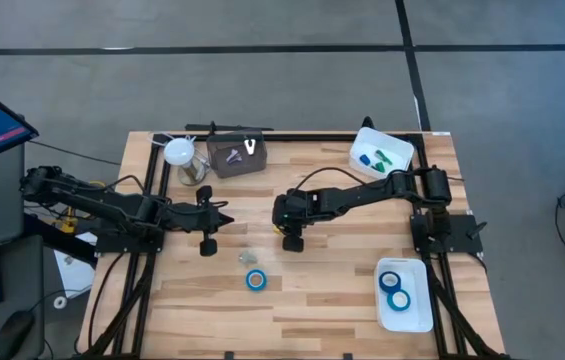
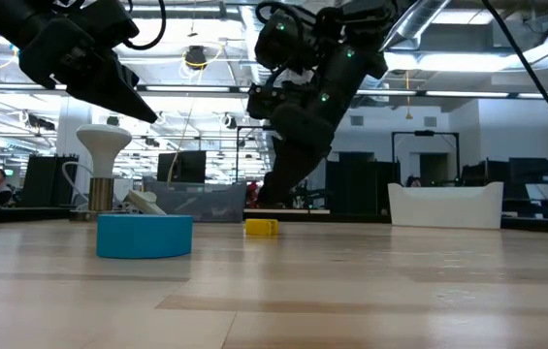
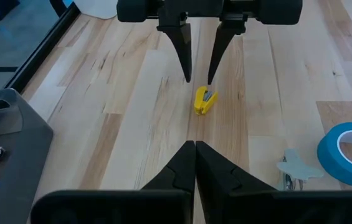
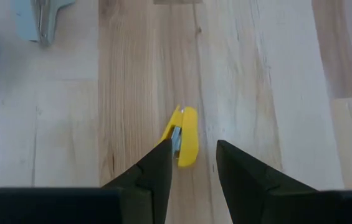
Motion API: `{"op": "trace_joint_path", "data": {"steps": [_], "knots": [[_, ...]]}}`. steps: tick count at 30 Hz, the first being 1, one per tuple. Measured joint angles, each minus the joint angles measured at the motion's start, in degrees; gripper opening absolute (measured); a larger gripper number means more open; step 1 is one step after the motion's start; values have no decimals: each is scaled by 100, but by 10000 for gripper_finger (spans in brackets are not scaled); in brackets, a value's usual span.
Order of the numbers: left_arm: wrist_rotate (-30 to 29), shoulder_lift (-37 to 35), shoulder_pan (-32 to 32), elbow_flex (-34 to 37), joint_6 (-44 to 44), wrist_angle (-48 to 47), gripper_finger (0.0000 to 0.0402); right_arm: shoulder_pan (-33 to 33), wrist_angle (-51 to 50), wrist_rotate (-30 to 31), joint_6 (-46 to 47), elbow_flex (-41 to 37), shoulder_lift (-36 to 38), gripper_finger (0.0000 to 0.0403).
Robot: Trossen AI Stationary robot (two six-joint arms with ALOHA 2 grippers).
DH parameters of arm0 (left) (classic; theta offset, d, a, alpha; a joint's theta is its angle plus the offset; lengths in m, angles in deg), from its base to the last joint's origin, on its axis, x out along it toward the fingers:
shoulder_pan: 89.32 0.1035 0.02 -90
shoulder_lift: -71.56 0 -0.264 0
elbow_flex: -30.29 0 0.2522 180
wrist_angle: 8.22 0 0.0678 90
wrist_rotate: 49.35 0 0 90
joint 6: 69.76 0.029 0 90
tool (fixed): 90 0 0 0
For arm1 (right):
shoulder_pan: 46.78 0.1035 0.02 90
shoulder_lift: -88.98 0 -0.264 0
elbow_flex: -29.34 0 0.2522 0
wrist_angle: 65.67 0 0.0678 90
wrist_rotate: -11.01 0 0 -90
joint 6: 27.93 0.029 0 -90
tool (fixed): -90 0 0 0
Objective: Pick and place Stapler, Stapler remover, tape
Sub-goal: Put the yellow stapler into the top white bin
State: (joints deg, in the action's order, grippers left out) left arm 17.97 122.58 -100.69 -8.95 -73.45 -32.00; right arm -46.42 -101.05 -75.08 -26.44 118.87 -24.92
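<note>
Pale wood desk [image 1: 322, 300] under me: the small yellow stapler [image 4: 185, 137] lies just ahead of my right gripper [image 4: 193, 158], fingers apart, its long axis running between them, while my left gripper [image 3: 195, 148], pinched together, waits farther off.

Robotics lab: wooden bench [image 1: 322, 290], concrete floor [image 1: 262, 25], ceiling lights and workstations behind [image 2: 535, 179]
</note>
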Motion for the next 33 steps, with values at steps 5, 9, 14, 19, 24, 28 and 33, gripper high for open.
{"op": "trace_joint_path", "data": {"steps": [5,9,14,19,24,28,33], "knots": [[0,0,0,0,-1,0,4,-13,114,-7,0,-5,-244,116],[0,0,0,0,-1,-2,4,-12,170,10,1,15,-388,116],[0,0,0,0,0,-1,4,-11,212,8,-42,24,-412,104],[0,0,0,0,-1,0,4,-14,202,47,-168,11,-366,38],[0,0,0,0,-1,-2,4,-15,246,64,-221,-11,-252,11],[0,0,0,0,-1,-2,4,-54,168,65,-309,-6,-64,2],[0,0,0,0,-1,-2,4,-151,150,63,-311,0,148,1]]}}
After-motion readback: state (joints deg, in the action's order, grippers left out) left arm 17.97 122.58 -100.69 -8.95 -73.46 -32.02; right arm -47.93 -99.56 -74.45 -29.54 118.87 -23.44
